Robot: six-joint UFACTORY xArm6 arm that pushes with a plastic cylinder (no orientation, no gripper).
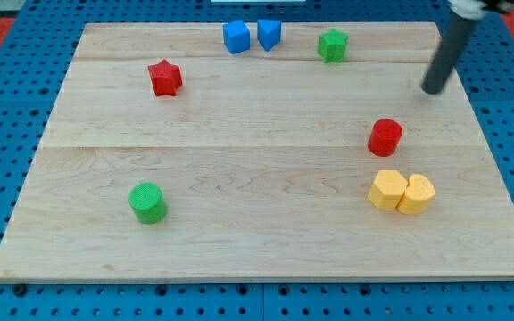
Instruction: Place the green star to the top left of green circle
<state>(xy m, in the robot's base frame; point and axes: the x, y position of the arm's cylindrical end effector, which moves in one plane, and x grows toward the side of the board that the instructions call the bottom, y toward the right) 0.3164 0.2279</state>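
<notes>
The green star (333, 45) lies near the view's top, right of centre. The green circle (148, 202) stands far off at the lower left of the board. My tip (434, 89) is at the view's upper right, to the right of and a little below the green star, well apart from it. It touches no block.
Two blue blocks (236, 37) (269, 34) sit side by side at the top, left of the green star. A red star (164, 78) lies upper left. A red circle (385, 136) and two yellow blocks (388, 190) (416, 193) sit at the right. The wooden board (257, 259) rests on a blue grid.
</notes>
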